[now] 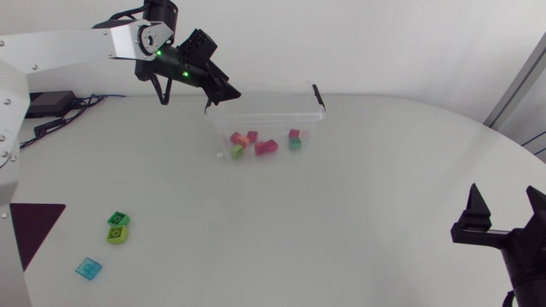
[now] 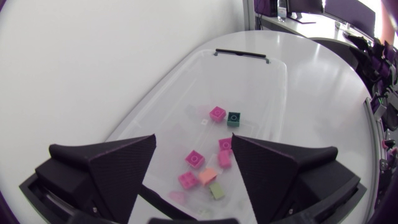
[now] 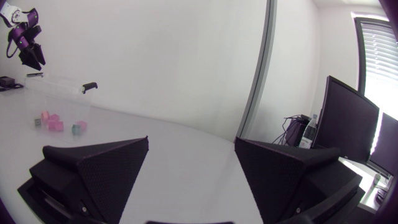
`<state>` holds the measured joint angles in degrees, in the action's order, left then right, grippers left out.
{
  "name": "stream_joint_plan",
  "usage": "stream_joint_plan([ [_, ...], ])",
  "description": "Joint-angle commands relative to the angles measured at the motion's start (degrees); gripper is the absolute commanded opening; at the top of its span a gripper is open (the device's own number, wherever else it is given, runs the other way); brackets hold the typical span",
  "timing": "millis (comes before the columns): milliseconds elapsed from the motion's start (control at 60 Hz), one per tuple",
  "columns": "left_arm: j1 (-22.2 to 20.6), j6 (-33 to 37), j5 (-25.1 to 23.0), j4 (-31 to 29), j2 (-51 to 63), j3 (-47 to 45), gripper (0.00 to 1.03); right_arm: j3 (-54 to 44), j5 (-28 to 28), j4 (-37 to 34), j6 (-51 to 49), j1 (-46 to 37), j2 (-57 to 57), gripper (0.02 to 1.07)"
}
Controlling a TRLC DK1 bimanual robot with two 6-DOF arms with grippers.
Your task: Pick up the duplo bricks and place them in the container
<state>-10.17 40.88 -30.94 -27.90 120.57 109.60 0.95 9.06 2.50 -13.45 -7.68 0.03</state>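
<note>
My left gripper [image 2: 193,142] hangs over one end of the clear rectangular plastic container [image 2: 255,81], which has a black bar handle at its other end. The gripper's matte wedge fingers are spread wide with nothing between them.

Looking down through the gap, I count eight glossy, studded square bricks lying loose on the container floor. There are five pink bricks [image 2: 194,159], one orange brick [image 2: 208,177], one pale green brick [image 2: 216,190] and one dark teal brick [image 2: 234,119].

Three more lie on the smooth white table [image 1: 358,239], well apart from the container. A green brick [image 1: 119,219] sits right against a lime brick [image 1: 118,234], with a light blue brick [image 1: 88,268] near them.

My right gripper [image 1: 505,194] sits over the table's edge on my right, gaping open and empty. Any print is too small to read.
</note>
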Motion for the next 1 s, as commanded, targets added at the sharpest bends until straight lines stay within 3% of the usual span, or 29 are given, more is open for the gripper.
stream_joint_plan([
  [0,1.0,-0.5,0.4,0.3,-3.6,-3.5,0.99,-1.2,0.1,-0.6,0.7,-0.3,-0.4,1.02],
  [150,4.1,2.3,0.4,0.3,-11.7,-10.8,0.99,-1.2,0.1,-0.6,0.7,-0.3,-0.4,1.02],
  [500,18.4,15.4,-1.9,0.5,-30.5,-33.6,0.99,-1.2,0.1,-0.6,0.7,-0.4,-0.4,1.02],
  [650,26.3,29.2,-2.9,-1.0,-35.3,-47.0,0.99,-1.2,0.1,-0.5,0.7,-0.3,-0.4,1.02],
  [750,30.2,35.2,-3.6,-1.1,-35.0,-50.6,0.99,-1.2,0.1,-0.5,0.7,-0.3,-0.4,1.02],
  [983,38.4,56.6,-3.3,-1.9,-28.3,-55.3,0.99,-1.2,0.1,-0.5,0.7,-0.3,-0.4,1.02],
])
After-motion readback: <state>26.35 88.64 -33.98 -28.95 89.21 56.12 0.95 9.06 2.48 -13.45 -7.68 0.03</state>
